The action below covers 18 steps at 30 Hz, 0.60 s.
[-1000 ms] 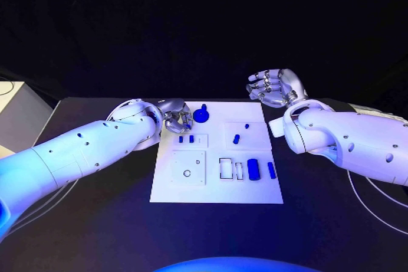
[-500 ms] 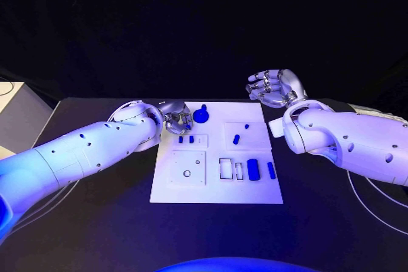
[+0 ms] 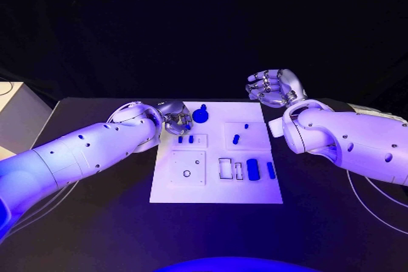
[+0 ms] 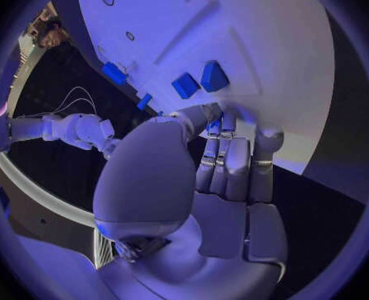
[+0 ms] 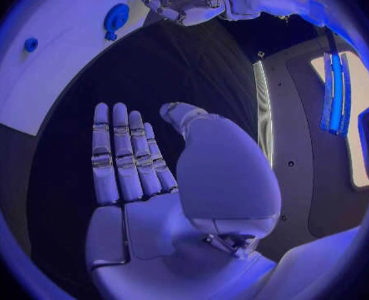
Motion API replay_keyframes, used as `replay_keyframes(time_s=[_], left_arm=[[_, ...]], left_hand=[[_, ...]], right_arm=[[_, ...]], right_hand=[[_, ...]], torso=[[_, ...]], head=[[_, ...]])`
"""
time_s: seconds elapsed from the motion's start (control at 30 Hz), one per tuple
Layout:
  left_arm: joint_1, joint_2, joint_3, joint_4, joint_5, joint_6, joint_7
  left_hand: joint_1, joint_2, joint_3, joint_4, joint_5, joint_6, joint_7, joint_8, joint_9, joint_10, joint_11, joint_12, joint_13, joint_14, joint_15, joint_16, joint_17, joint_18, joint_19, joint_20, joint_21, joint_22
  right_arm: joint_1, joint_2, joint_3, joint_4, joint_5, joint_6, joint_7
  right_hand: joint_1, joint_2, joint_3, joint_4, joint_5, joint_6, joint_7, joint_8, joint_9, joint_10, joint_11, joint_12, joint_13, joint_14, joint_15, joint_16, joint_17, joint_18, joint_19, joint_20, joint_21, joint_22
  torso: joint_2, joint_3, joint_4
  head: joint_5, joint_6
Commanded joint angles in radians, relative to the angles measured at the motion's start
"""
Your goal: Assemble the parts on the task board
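1. Two hands matter here, and only one is working. The left hand (image 3: 174, 117) is at the board's (image 3: 217, 192) far left corner, fingers curled down beside the pear-shaped part (image 3: 200, 114). Something small and blue sits at its fingertips (image 4: 220, 125) in the left wrist view, so it probably pinches a part, but I cannot tell for certain.
2. The right hand (image 3: 273, 87) hangs off the board's far right corner, well apart from every part, grasping nothing. Its fingers (image 5: 122, 155) lie straight and side by side in its own wrist view.
3. If a part is indeed pinched, carry it low and level over the board; a tilt at the fingertips would make seating harder.
4. The likely goal is one of the bare outlines: the two slots (image 3: 231, 168) beside the long part (image 3: 252, 165), or the plate (image 3: 188, 167) with a ring and a small hole (which outline fits the part I cannot judge).
5. Line up before pressing, and press straight down.
6. Mind the pair (image 3: 186, 139) of short parts just beside the left hand; a wide sweep could knock them.
7. Keep the right hand out of the way, or bring it to steady the board's edge if it slides.
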Motion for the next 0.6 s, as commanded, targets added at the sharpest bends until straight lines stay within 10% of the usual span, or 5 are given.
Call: replay_keyframes(time_s=[0.03,0.6], left_arm=[[-0.007,-0.001,-0.005,0.001,0.009,0.018,0.002],[-0.007,-0.006,-0.004,0.004,0.014,0.004,-0.001]], left_hand=[[-0.011,-0.001,0.004,-0.006,0.001,-0.026,0.007,-0.021,-0.011,-0.014,0.004,0.002,0.006,0.005,0.005,0.007,0.001,-0.005,0.004,0.004,0.003,0.001],[-0.017,-0.011,0.022,-0.013,0.004,-0.111,0.005,-0.083,-0.039,-0.031,0.0,0.01,0.024,0.002,0.003,0.01,-0.004,-0.005,0.006,0.005,0.007,0.006]], right_arm=[[0.0,0.001,0.0,0.001,-0.01,0.016,0.007],[0.0,0.001,0.0,-0.004,-0.008,0.016,0.006]], right_hand=[[-0.008,0.002,0.004,0.0,0.006,-0.003,0.022,0.006,-0.001,-0.005,0.0,0.004,-0.002,0.006,0.002,-0.003,0.0,0.013,-0.002,0.0,0.005,-0.002],[-0.01,0.002,0.005,0.001,0.006,-0.004,0.023,0.006,-0.001,-0.006,0.001,0.004,-0.002,0.006,0.003,-0.005,0.0,0.012,-0.003,0.0,0.005,-0.003]], torso=[[0.0,0.0,0.0],[0.0,0.0007,-0.0007]], head=[[0.001,0.0],[0.005,0.001]])
